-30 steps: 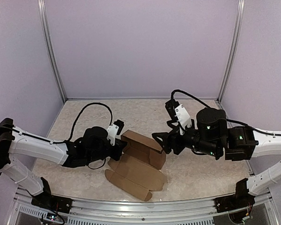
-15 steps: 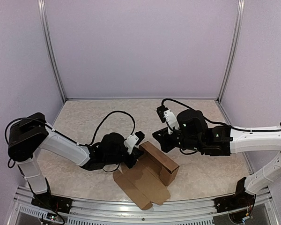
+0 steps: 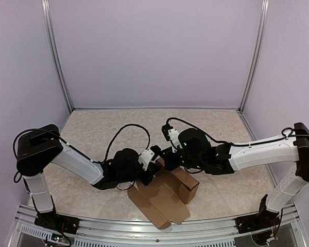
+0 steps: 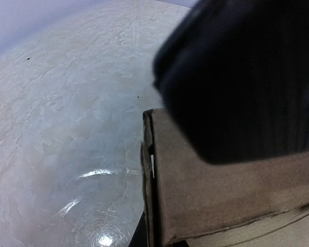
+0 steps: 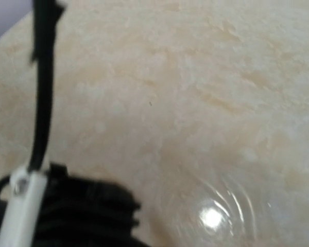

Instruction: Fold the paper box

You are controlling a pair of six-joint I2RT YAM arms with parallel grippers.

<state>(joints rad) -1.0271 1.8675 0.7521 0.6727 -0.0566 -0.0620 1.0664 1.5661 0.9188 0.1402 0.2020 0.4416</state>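
Note:
The paper box (image 3: 179, 181) is brown cardboard, partly raised into an oblong with a flat flap sheet (image 3: 159, 205) spread toward the front edge. My left gripper (image 3: 152, 165) is at the box's left end and is shut on the cardboard edge. That edge fills the left wrist view close up as the paper box (image 4: 221, 195). My right gripper (image 3: 164, 154) hovers just behind the same corner, shut, with no cardboard visible in it. It shows as a dark blurred shape (image 4: 237, 77) over the box. The right wrist view holds only the table and the left arm's black body (image 5: 67, 211).
The marbled table (image 3: 92, 128) is ringed by lilac walls and metal posts (image 3: 59, 62). A metal rail (image 3: 144, 226) runs along the near edge. The left arm's black cable (image 3: 126, 128) loops above the table just behind the two grippers.
Both arms have closed in on the middle. The box has shifted right with the left gripper. The right gripper has shut and moved left to the box's far left corner.

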